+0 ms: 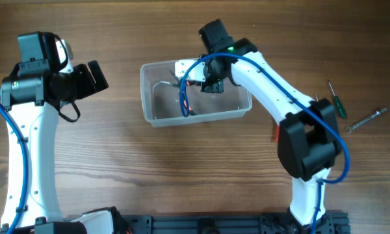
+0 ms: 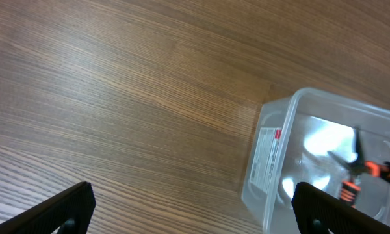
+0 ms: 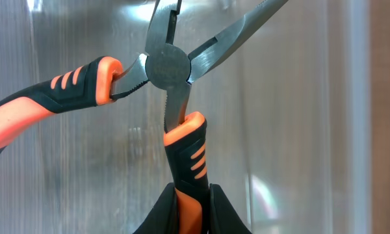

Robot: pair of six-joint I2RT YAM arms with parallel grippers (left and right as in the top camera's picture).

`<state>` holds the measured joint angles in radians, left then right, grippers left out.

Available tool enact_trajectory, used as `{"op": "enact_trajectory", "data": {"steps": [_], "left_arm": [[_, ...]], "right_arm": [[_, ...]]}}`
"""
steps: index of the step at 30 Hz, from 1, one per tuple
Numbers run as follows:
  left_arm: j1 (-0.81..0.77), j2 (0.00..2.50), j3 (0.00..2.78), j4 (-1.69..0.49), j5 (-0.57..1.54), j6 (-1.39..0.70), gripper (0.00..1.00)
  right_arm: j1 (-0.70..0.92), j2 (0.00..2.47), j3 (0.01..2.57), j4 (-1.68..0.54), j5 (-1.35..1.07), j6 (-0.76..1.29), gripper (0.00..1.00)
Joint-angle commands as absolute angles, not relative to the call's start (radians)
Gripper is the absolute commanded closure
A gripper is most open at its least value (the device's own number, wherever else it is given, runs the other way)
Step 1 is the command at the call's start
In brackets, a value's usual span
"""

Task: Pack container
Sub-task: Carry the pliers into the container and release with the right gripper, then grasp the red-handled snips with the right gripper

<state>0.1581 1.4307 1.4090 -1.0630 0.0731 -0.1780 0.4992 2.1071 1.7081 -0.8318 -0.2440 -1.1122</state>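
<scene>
Only one container [image 1: 145, 97], its white label [image 2: 268, 156] unreadable; right end effector [image 3: 194, 198] clamps one pliers [image 3: 166, 65] handle; left end effector [image 2: 192, 198] gapes apart.

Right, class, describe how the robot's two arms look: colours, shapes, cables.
The left arm and right arm both have white links with chunky black joints and a blue cable looping alongside. The jaws are black. A small green light glows on the right arm.

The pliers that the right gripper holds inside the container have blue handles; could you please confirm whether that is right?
Not quite: the handles are orange and black, not blue, as the right wrist view shows. The right gripper does hold the pliers inside the container.
</scene>
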Motion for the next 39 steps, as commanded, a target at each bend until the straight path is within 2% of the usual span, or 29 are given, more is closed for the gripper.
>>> {"op": "enact_trajectory", "data": {"steps": [1,4,9,10,11,17,18,20,21,24,26,31,34,39], "left_arm": [[0.152,1.431,1.407,-1.065,0.078,-0.191,0.0],[0.152,1.431,1.407,-1.065,0.078,-0.191,0.0],[0.152,1.431,1.407,-1.064,0.078,-0.191,0.0],[0.152,1.431,1.407,-1.065,0.078,-0.191,0.0],[0.152,1.431,1.407,-1.065,0.078,-0.191,0.0],[0.152,1.431,1.407,-1.064,0.078,-0.191,0.0],[0.152,1.431,1.407,-1.064,0.078,-0.191,0.0],[0.152,1.431,1.407,-1.064,0.078,-0.191,0.0],[0.152,1.431,1.407,-1.064,0.078,-0.191,0.0],[0.152,1.431,1.407,-1.063,0.078,-0.191,0.0],[0.152,1.431,1.407,-1.063,0.078,-0.191,0.0],[0.152,1.431,1.407,-1.063,0.078,-0.191,0.0],[0.152,1.431,1.407,-1.063,0.078,-0.191,0.0],[0.152,1.431,1.407,-1.064,0.078,-0.191,0.0]], "right_arm": [[0.506,2.151,1.708,-0.831,-0.307,-1.084,0.96],[0.506,2.17,1.708,-0.829,-0.316,-1.073,0.96],[0.506,2.17,1.707,-0.815,-0.316,-1.046,0.61],[0.506,2.169,1.707,-0.807,-0.313,-1.008,0.51],[0.506,2.166,1.709,-0.798,-0.302,-0.956,0.43],[0.491,2.019,1.838,-0.953,-0.125,-0.493,0.37],[0.471,1.953,1.86,-0.971,-0.034,-0.382,0.33],[0.419,1.847,1.864,-0.976,0.134,-0.18,0.08],[0.377,1.792,1.864,-0.994,0.181,-0.075,0.0],[0.207,1.665,1.863,-1.1,0.13,0.155,0.0],[0.085,1.624,1.863,-1.248,0.13,0.286,0.0],[0.023,1.623,1.775,-1.406,0.043,0.318,0.0],[0.033,1.623,1.604,-1.355,0.023,0.344,0.0],[0.033,1.626,1.315,-1.129,-0.047,0.341,0.0]]}}
